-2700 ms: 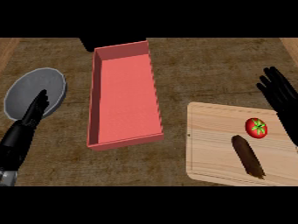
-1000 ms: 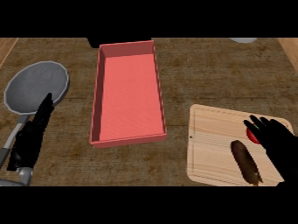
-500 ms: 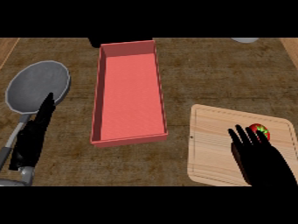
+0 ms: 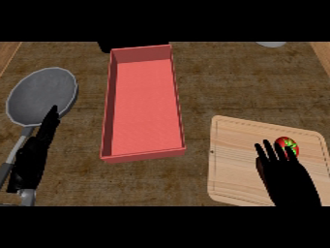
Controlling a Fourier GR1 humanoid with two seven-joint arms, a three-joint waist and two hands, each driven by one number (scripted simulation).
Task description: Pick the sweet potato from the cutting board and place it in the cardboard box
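Note:
The light wooden cutting board lies at the lower right of the counter. My right hand lies flat over its middle, fingers straight and pointing away from me, open. The sweet potato does not show; the spot where it lay is covered by this hand. A red tomato with a green top sits on the board just beyond the fingertips. The box, a long red open tray, stands left of the board and is empty. My left hand rests open at the lower left, edge on.
A grey pan lies at the left, its handle running down under my left hand. A white object shows at the top right edge and a dark one behind the box. Lighter wood strips border both sides.
My right hand has come from the right edge down onto the board and slid over the sweet potato, which showed a second ago and is now hidden. The left hand has barely moved.

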